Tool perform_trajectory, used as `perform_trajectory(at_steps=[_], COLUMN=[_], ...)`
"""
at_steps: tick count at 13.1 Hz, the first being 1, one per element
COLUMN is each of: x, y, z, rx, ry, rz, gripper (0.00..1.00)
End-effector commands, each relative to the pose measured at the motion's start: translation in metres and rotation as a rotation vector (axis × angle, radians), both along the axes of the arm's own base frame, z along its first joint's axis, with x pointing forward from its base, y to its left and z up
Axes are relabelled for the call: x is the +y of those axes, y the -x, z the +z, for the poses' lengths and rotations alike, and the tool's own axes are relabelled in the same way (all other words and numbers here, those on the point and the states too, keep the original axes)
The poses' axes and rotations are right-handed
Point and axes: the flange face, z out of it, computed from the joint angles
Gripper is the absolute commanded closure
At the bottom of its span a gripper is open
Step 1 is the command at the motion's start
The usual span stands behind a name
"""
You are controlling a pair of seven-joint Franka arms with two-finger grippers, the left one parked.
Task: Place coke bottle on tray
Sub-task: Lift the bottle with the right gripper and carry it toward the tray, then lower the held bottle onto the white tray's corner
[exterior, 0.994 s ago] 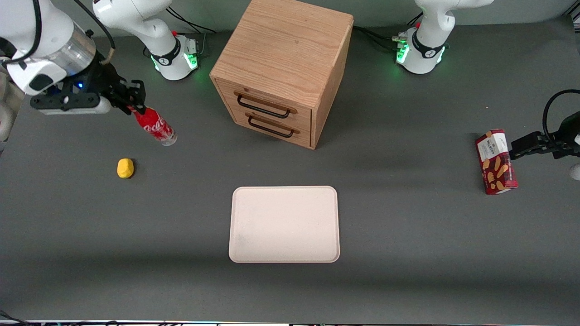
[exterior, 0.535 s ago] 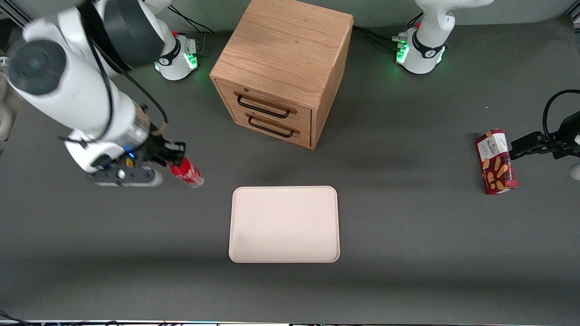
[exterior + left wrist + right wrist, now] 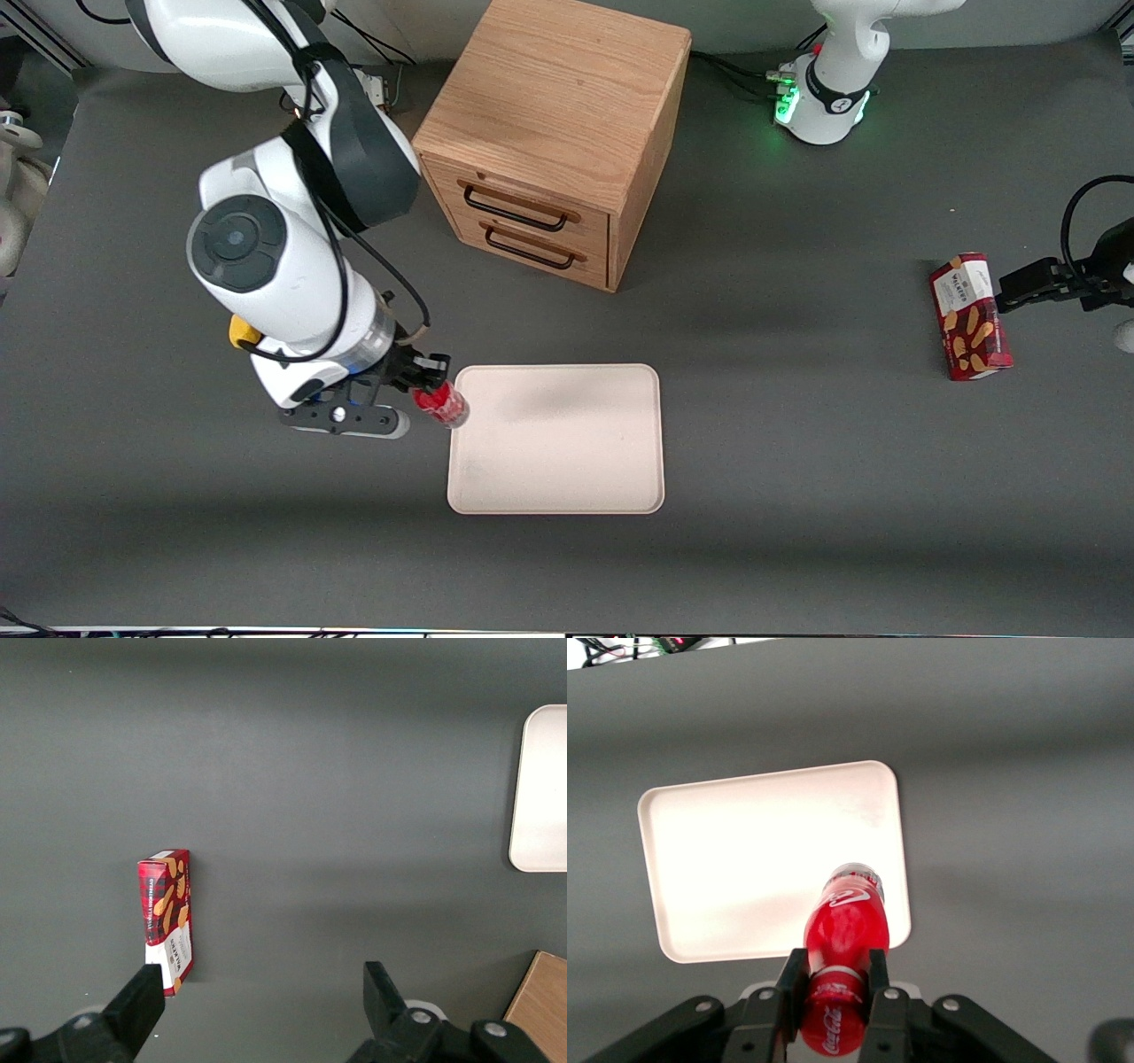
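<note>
The right arm's black two-finger gripper [image 3: 423, 383] is clamped on the neck of the small slim red plastic coke bottle [image 3: 442, 404], carried over the edge of the flat cream rectangular tray [image 3: 567, 461]; light, rigid, probably slippery and tippy.

Gripper [image 3: 423, 381] holds coke bottle [image 3: 443, 404] above the tray [image 3: 567, 461] edge (working arm's end); cabinet [image 3: 554, 133] stands farther from the camera.
</note>
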Motion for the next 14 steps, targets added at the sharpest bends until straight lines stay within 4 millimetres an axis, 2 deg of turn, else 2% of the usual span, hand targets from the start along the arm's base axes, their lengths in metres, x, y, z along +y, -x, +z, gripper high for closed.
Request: perform_trajectory(at_steps=[1, 2, 4, 8, 11, 14], x=[0.008, 0.008, 0.009, 0.004, -0.004, -0.004], y=[-0.007, -0.009, -0.017, -0.030, -0.035, -0.039], z=[0.003, -0.002, -0.032, -0.101, -0.132, -0.159], rx=[-0.035, -0.033, -0.016, 0.046, 0.052, 0.033], ry=[-0.038, -0.034, -0.020, 0.016, 0.013, 0.003], rz=[-0.030, -0.029, -0.038, -0.048, -0.063, -0.068], gripper=[1.00, 1.00, 1.00, 1.00, 1.00, 1.00])
